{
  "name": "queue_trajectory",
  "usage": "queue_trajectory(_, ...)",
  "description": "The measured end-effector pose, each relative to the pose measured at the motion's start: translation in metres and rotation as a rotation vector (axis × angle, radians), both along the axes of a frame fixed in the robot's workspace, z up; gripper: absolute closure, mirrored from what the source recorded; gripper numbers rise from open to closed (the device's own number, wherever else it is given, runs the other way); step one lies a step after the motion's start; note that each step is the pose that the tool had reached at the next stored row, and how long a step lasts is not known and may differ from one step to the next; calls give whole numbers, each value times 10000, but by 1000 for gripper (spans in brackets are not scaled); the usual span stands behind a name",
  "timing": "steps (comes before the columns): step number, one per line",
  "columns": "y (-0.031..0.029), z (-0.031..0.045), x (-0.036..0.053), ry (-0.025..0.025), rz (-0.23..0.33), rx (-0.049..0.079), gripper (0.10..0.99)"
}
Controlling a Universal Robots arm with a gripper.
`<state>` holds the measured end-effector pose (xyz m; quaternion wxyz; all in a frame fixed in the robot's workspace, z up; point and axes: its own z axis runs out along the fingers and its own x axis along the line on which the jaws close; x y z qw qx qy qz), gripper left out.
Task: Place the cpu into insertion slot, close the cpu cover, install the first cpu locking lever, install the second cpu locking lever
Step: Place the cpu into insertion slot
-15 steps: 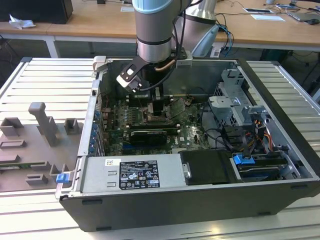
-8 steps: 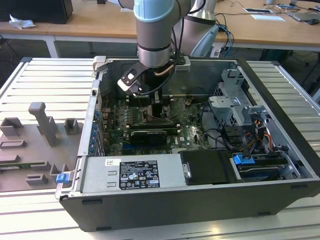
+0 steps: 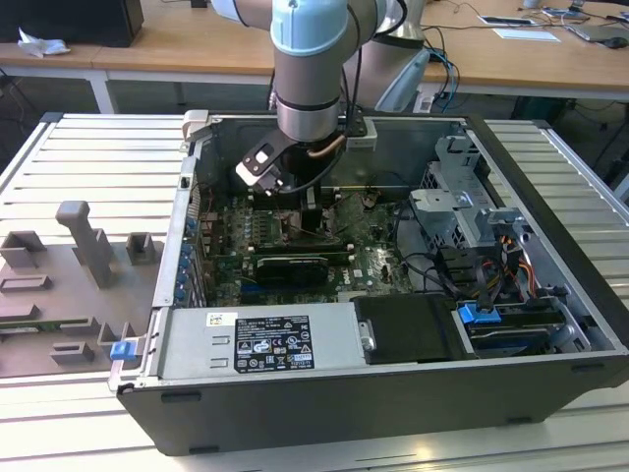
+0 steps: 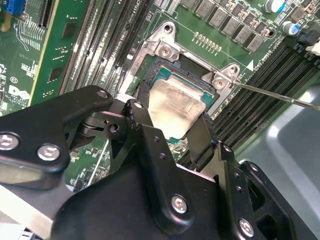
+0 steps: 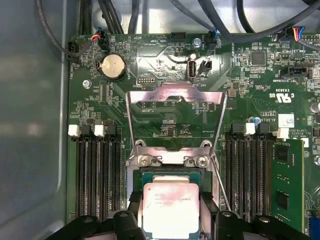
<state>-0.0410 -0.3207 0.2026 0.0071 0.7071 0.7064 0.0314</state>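
The cpu (image 5: 170,207) (image 4: 175,107) shows pale metal top up, sitting right at the insertion slot (image 5: 170,155) (image 4: 167,50), inside the slot's silver rim. Can't tell if it is fully seated or just above the contacts. The gripper (image 5: 171,205) (image 4: 172,120) is clamped on the cpu in both wrist views, with one black finger (image 4: 141,107) tight against each of two opposite edges.

The cpu cover (image 5: 175,95) is flipped open and stands up off its hinge bracket at the slot's edge. Green board shows through its window. One locking lever (image 5: 221,185) (image 4: 275,95), a thin wire rod, is raised free beside the slot, not hooked down.

Long black memory slots (image 5: 97,170) (image 4: 100,45) run on both sides of the socket. A round coin battery (image 5: 114,66) sits on the board beyond the open cover. Black cables (image 5: 235,25) cross near the board's far edge.

In the exterior view, the arm (image 3: 310,69) comes straight down at upper centre into the open computer case (image 3: 324,433), its wrist low over the green motherboard (image 3: 378,261). A grey power supply (image 3: 265,339) with a label lies along the case's near wall. The drive cage (image 3: 462,211) and wiring are toward the exterior view's right. A grey fixture tray (image 3: 79,265) sits on the ribbed table (image 3: 580,197) at the exterior view's left. Wooden desks (image 3: 197,49) run across the top of the frame.
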Motion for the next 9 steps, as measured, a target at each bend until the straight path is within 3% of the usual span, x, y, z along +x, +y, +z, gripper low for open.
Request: queue_trajectory(9, -1, -45, -2, 3, -2, -10, 545)
